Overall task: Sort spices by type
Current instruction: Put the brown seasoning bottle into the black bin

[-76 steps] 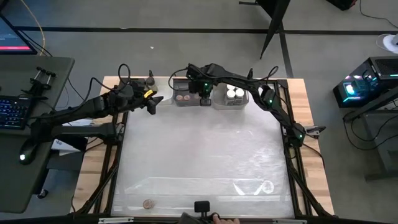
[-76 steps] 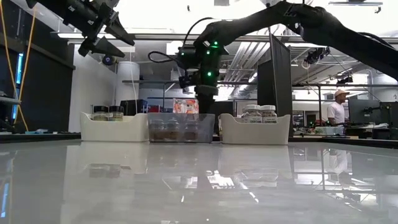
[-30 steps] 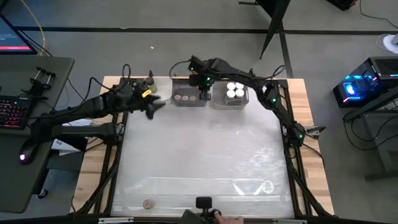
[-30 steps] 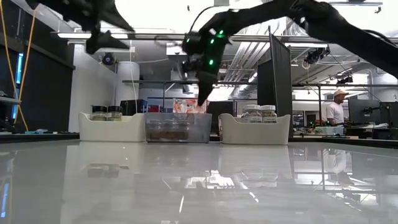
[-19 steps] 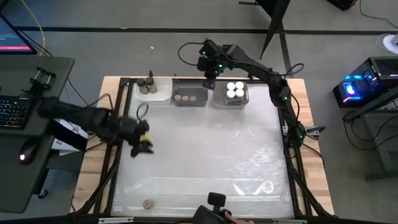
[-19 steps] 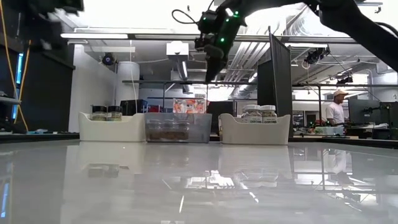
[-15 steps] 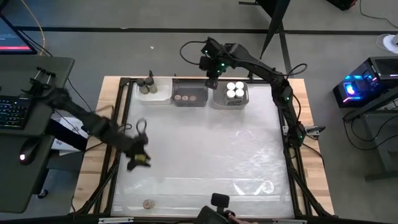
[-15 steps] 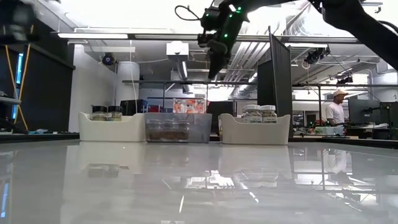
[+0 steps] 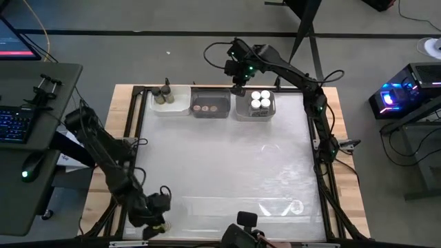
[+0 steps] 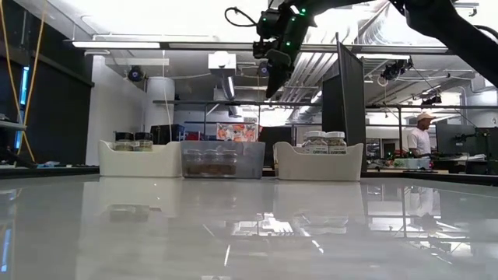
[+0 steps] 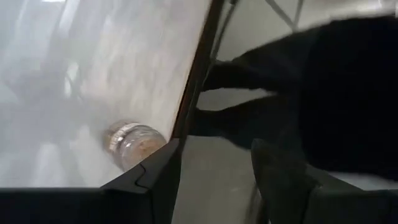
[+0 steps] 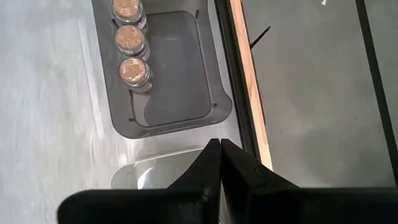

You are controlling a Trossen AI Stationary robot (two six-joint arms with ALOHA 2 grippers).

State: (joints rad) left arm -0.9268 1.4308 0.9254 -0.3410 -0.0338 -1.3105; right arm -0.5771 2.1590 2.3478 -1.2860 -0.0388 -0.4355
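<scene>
**Left gripper open at the front corner by a loose jar; right gripper closed above the bins**

Left gripper [image 9: 157, 222] is at the front left corner of the table [image 9: 227, 165], close to the near edge, its arm reaching in along the left side. In the left wrist view its two fingers [image 11: 149, 180] stand apart with nothing between them. A loose jar [image 11: 134, 142] sits on the table close to the edge, just beyond one fingertip. It is too blurred to tell its cap colour, or whether the finger touches it.

Three bins stand in a row along the far edge. The left white bin [image 9: 176, 103] holds two dark-capped jars [image 10: 134, 141], upright and side by side. Beside it, the grey bin [image 12: 174, 81] holds three cork-capped jars [image 12: 130, 38] in a line along one wall, with the rest of its floor bare.

Right gripper [image 12: 214, 155] hangs high over the far edge of the table, above the gap between the grey bin and the right white bin [image 9: 242, 110]. Its fingers are pressed together and carry nothing. The low view shows it well above the bins, pointing down.

The right white bin holds four white-capped jars [image 9: 260, 100], packed in a square and touching one another.

Beyond the table, at the far right of the low view, a person [image 10: 422, 134] in a cap stands in the room.
</scene>
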